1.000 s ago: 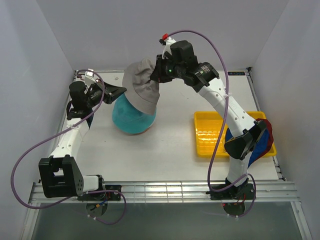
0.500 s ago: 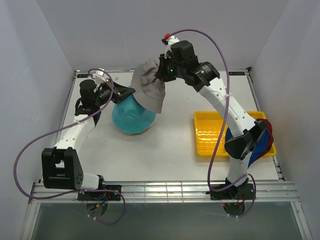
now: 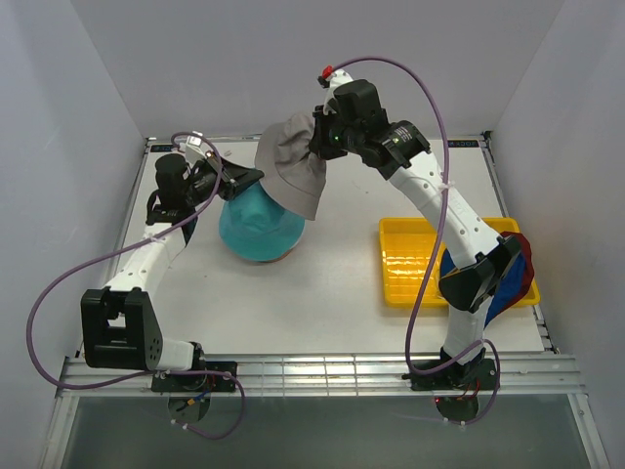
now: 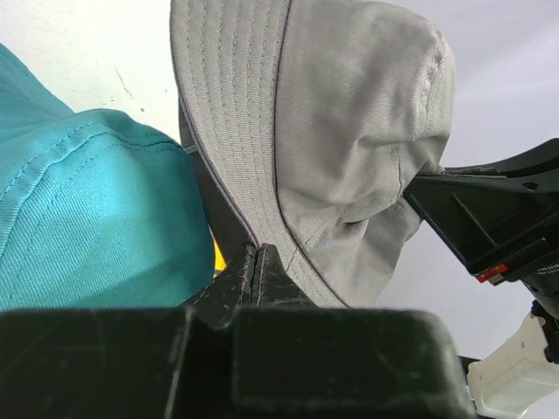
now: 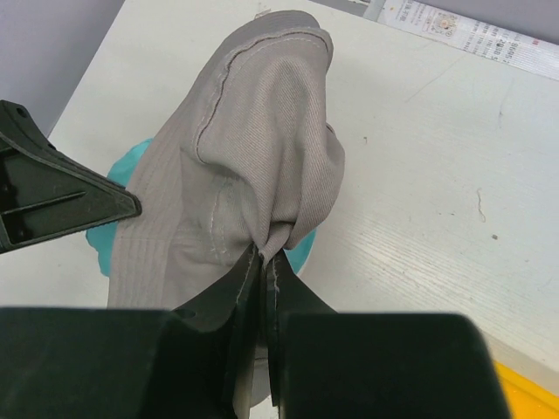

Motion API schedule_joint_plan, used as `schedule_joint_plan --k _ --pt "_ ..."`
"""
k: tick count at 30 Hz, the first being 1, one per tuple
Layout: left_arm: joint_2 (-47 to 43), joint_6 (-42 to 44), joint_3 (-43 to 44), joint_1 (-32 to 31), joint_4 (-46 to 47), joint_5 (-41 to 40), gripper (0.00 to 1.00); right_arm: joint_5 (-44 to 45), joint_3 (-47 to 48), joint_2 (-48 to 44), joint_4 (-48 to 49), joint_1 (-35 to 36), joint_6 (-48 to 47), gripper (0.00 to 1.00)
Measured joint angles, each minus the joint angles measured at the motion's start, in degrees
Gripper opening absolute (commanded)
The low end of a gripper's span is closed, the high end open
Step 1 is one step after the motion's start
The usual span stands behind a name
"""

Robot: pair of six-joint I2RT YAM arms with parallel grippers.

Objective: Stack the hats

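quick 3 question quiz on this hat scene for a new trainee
1. True or false: no gripper holds the grey hat.
2. Which hat sits directly below it? A teal, B red, C blue.
3. Fill in: the right gripper pinches the grey hat by its ____.

Key:
1. False: the left gripper pinches its brim too.
2. A, the teal hat.
3. crown
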Motion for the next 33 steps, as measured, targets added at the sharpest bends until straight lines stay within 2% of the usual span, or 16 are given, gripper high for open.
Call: schedule_joint_plan --k 13,20,33 --pt "3.04 0.02 2.19 -2.32 0.87 -0.37 0.0 1.75 0.0 -1.36 -0.24 -0.98 -1.33 0.08" --pt "3.13 0.7 2.21 -2.34 0.55 -1.25 0.0 -0.2 -2.58 -1.97 0.96 -1.22 -0.98 0.08" --pt "-2.36 3.85 0.52 4.0 -3.48 -0.55 0.0 -2.56 -3.21 -0.48 1.88 1.29 -0.48 0.08"
